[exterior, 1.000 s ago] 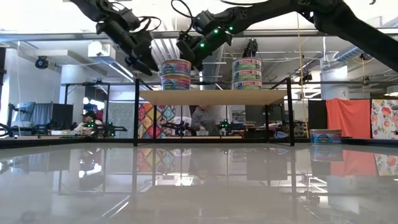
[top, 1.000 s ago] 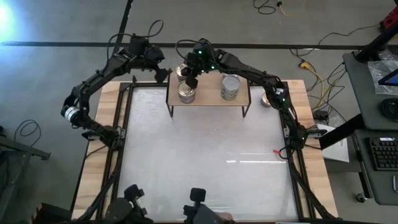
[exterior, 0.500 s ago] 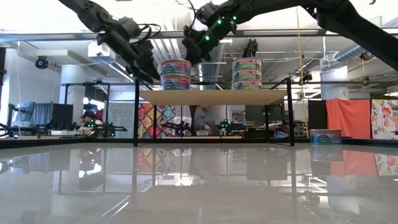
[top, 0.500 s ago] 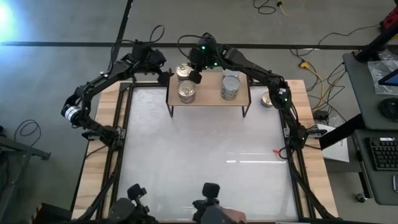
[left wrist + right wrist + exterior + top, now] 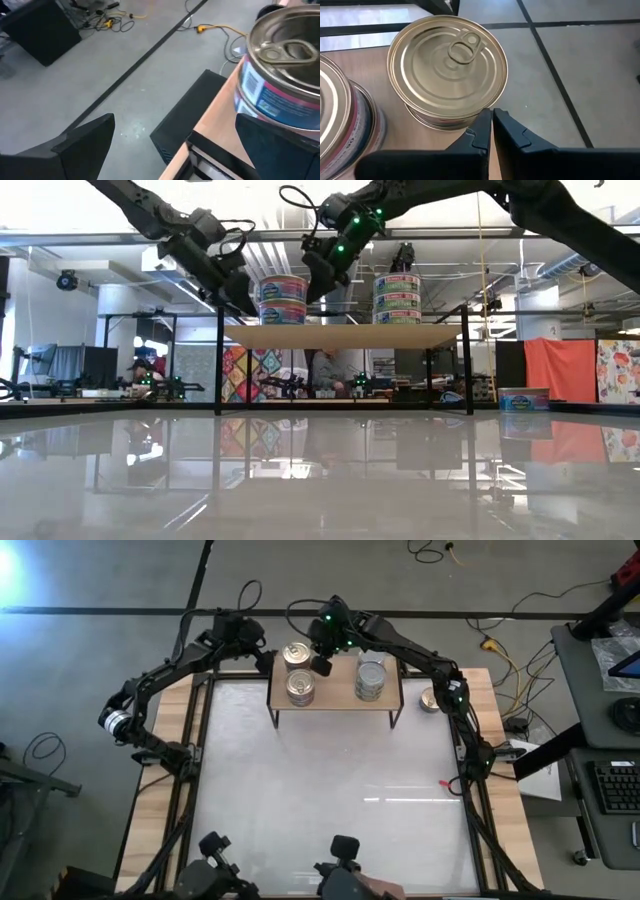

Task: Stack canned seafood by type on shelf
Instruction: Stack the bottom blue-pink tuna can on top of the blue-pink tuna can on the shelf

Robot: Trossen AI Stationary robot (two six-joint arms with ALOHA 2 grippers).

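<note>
The tins (image 5: pixel 300 687) are sitting in stacks on the shelf (image 5: pixel 335 700), with one tin (image 5: pixel 430 700) waiting at the tabletop's far right edge. The right gripper (image 5: pixel 492 127), jaws pressed together, is nudging a gold-lidded tin (image 5: pixel 447 72), while the left gripper (image 5: pixel 262 660) is hovering beside the shelf's left end, jaws spread. Rigid, probably weighty and slick, these likely want gripping across the round side wall.

tins (image 5: pixel 299 672) on the shelf's (image 5: pixel 335 700) left — another stack (image 5: pixel 370 678) right — one tin (image 5: pixel 431 699) beside it
</note>
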